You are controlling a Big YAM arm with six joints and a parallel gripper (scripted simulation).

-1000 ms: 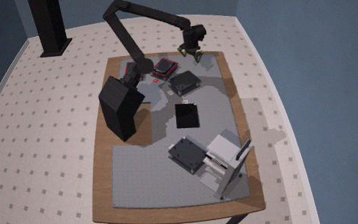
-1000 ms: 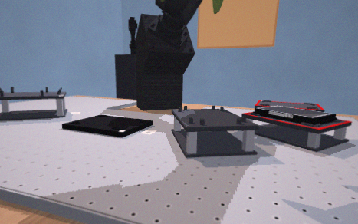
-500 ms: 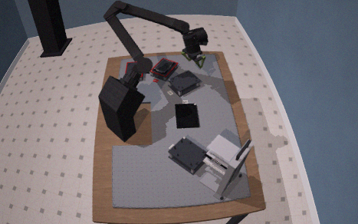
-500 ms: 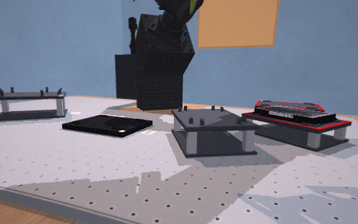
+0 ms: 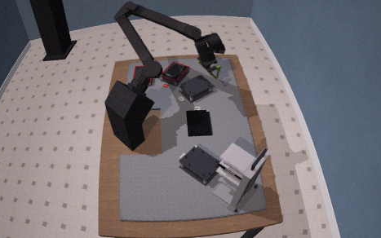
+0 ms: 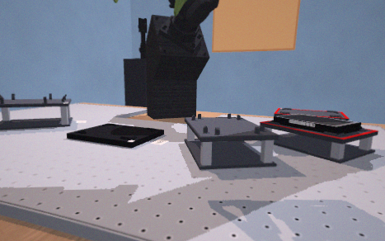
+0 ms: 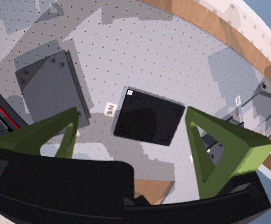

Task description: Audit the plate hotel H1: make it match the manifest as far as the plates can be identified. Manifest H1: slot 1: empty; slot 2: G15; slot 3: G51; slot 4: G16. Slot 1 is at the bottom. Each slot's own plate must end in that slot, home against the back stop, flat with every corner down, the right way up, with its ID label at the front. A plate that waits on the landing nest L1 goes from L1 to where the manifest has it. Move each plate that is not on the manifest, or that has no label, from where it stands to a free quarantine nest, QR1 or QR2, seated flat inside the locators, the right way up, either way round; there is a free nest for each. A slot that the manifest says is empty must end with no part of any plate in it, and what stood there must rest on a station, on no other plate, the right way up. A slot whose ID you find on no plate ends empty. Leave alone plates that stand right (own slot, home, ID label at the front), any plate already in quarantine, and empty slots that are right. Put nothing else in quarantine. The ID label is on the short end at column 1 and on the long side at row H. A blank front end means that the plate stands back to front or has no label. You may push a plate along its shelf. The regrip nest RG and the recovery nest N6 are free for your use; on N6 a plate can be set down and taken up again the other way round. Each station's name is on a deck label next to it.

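The grey plate hotel H1 (image 5: 245, 171) (image 7: 266, 102) stands at the front right of the deck, and plate edges with pale labels show in its shelves (image 5: 228, 173). My gripper (image 5: 210, 66) (image 7: 131, 112) with green fingers is open and empty, high above the back right of the deck, beside a dark nest (image 5: 197, 87) (image 6: 226, 134) (image 7: 49, 83). A dark plate (image 5: 175, 70) (image 6: 314, 122) sits in a red-rimmed quarantine nest (image 5: 164, 77) (image 6: 363, 133). A second red-rimmed nest (image 5: 147, 80) is mostly hidden by the arm.
A flat black pad (image 5: 199, 123) (image 6: 115, 134) (image 7: 148, 117) lies mid-deck. Another dark nest (image 5: 199, 163) (image 6: 27, 106) stands next to the hotel. A tall black box (image 5: 127, 114) (image 6: 172, 82) stands at the deck's left. A black pillar (image 5: 52, 28) stands on the floor.
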